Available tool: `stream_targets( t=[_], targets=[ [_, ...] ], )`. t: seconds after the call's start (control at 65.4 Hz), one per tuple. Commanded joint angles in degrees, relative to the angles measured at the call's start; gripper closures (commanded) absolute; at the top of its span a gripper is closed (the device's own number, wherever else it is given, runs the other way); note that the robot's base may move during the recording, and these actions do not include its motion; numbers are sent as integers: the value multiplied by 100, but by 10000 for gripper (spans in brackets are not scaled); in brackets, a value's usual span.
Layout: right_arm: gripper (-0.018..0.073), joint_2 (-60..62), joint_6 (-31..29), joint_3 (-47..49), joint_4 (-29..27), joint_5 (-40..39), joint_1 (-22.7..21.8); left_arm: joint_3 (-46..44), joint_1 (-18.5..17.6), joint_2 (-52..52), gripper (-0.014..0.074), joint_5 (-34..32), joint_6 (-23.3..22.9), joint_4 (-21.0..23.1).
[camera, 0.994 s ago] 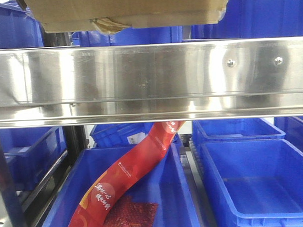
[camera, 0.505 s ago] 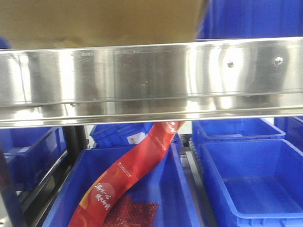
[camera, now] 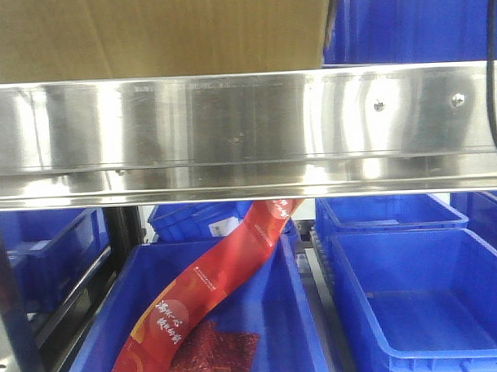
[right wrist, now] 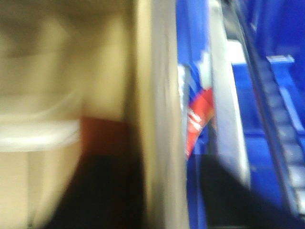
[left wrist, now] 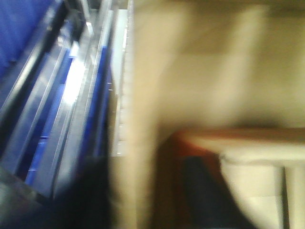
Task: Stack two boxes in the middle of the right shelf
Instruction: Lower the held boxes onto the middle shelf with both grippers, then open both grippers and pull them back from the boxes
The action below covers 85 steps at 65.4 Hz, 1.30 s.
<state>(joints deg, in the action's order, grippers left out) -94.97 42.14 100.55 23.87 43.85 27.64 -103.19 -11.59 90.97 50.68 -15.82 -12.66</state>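
Cardboard box (camera: 157,34) at the shelf (camera: 247,133), stacking unconfirmed.

Nearest, blue bins (camera: 416,302) sat below the shelf's front rim, one holding a red packet (camera: 211,293). Beyond the rim, the box's brown face filled the left and centre of the shelf's front edge. Wrist views were blurred; neither claw's state could be told. A second box could not be made out, so the stack appeared incomplete.

Arms, both: outside my front view. Wrist views too blurred; I cannot read either gripper's jaw state.
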Motion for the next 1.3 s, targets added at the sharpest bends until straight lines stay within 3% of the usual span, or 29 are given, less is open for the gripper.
stream_targets(
  t=[0.0,0.245,0.321,0.413,0.535,0.612,0.704,0.78,0.902,0.964,1.101,1.285],
  targets=[
    [134,62,16,58,83,-175,2,-44,-11,17,166,-169,16,47],
    [126,190,-102,235,225,-102,2,-189,-11,-5,177,-236,16,89],
    [171,223,-361,302,225,-26,2,-282,-11,-42,207,-86,16,276],
    [372,223,-777,340,225,277,2,-276,-11,-91,365,17,26,398],
    [730,168,-805,340,235,663,2,-276,-47,-103,680,134,26,669],
    [721,159,-820,340,235,634,-24,-276,-172,-103,708,173,58,798],
    [721,159,-829,340,235,624,-24,-276,-468,-113,708,273,-13,572],
    [721,170,-1102,328,235,563,-24,-214,-844,-154,708,403,-799,-25],
    [721,229,-1249,316,235,507,-92,327,-1557,-368,708,127,-1924,-1619],
    [721,320,-1249,222,235,323,-181,699,-1801,-502,708,-67,-2246,-1940],
    [721,726,-1249,-340,100,-325,-381,1576,-1879,-866,708,-778,-2351,-1877],
    [721,1647,-1249,-2044,100,-1830,-569,2877,-1536,-1463,708,-1891,-2340,-1475]
  ],
)
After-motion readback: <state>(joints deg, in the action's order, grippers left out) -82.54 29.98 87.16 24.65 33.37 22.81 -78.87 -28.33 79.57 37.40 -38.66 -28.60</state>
